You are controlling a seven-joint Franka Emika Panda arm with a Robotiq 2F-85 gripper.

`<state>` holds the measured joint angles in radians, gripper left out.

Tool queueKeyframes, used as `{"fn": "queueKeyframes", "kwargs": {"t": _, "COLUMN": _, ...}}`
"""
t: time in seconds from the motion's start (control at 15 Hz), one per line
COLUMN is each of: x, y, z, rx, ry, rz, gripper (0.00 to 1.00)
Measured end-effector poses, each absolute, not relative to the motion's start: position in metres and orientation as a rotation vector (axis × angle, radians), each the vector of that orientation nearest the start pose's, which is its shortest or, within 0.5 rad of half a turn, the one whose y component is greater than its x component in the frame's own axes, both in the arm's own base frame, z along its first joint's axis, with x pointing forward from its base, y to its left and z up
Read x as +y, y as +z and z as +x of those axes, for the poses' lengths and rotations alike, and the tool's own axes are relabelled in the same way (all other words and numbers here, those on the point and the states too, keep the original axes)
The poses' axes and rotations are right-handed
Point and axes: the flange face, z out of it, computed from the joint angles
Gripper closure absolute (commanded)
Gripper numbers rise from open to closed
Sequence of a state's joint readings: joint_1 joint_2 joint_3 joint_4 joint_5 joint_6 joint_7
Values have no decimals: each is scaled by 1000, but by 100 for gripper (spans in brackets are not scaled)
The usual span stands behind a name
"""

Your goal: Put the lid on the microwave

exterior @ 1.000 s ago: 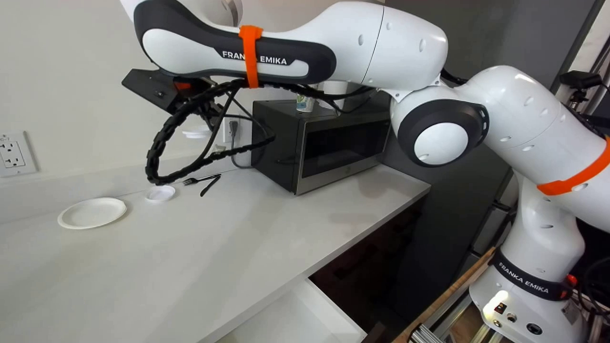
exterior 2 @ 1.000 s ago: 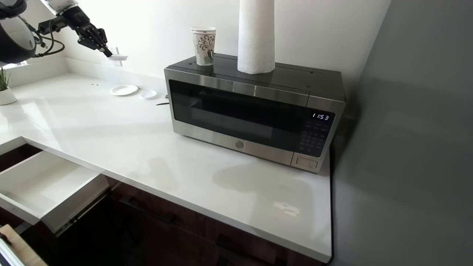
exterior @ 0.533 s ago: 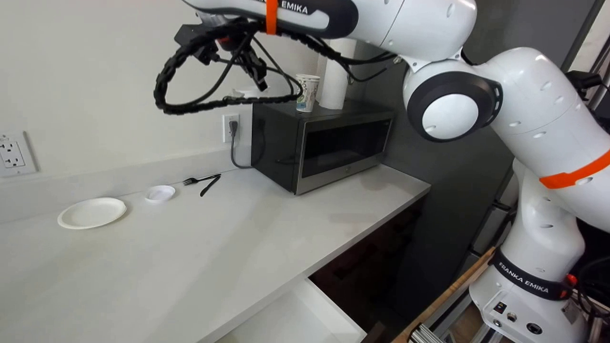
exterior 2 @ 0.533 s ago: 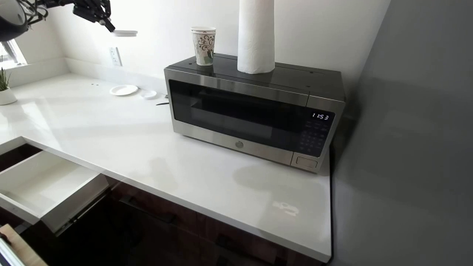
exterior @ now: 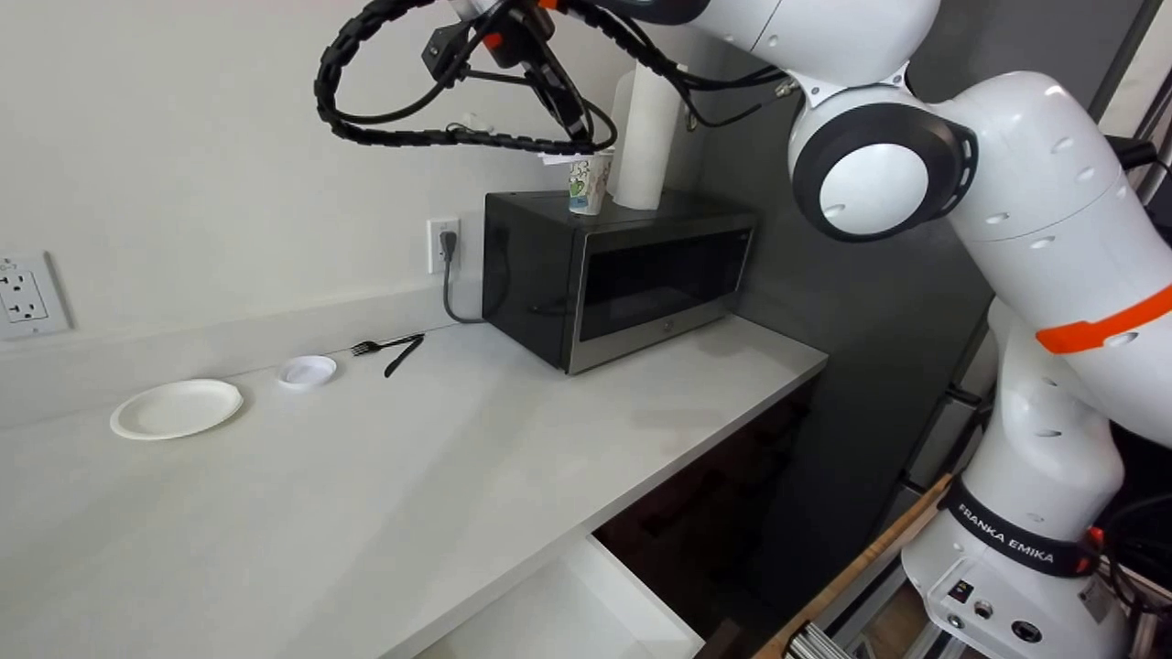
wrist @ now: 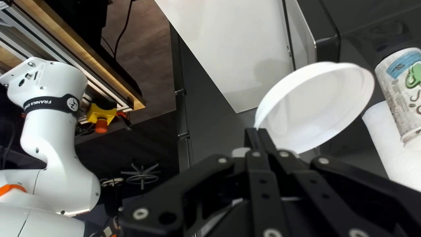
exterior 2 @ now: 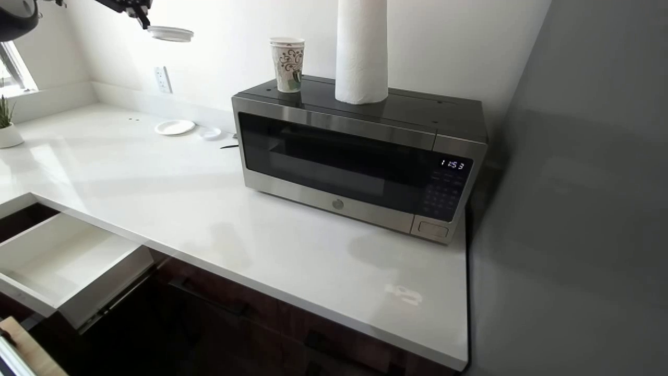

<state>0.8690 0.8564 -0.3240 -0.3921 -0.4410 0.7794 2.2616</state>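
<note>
Glossy counter (exterior 2: pixel 287 235), round gripped lid (wrist: pixel 314 107), microwave (exterior 2: pixel 355 159)

The white Franka Emika Panda arm (exterior: pixel 1090 243) stands up from its base (exterior: pixel 1035 586) and bends at the elbow (exterior: pixel 873 188), its forearm (exterior: pixel 842 37) cropped at top in an exterior view. The Robotiq gripper (wrist: pixel 257 131) slants downward, black fingers (wrist: pixel 263 177) pinched nearly together.

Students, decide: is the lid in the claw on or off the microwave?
Off: the claw pinches the lid by its rim; an exterior view shows it in the air, apart from the microwave.
</note>
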Motion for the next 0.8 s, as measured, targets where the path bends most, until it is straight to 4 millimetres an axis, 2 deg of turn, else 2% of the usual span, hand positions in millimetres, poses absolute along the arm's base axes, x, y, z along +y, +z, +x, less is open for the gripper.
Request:
{"fn": "queueKeyframes", "kwargs": {"t": 0.4, "x": 392, "y": 575, "z": 520, "rx": 2882, "ry": -1011, "rz": -1927, "gripper": 100}}
{"fn": "queueKeyframes", "kwargs": {"t": 0.6, "x": 368, "y": 576, "z": 530, "rx": 3039, "ry": -967, "rz": -1706, "gripper": 100}}
{"fn": "queueKeyframes", "kwargs": {"t": 0.8, "x": 338, "y": 594, "z": 530, "rx": 3179, "ry": -901, "rz": -1470, "gripper": 99}}
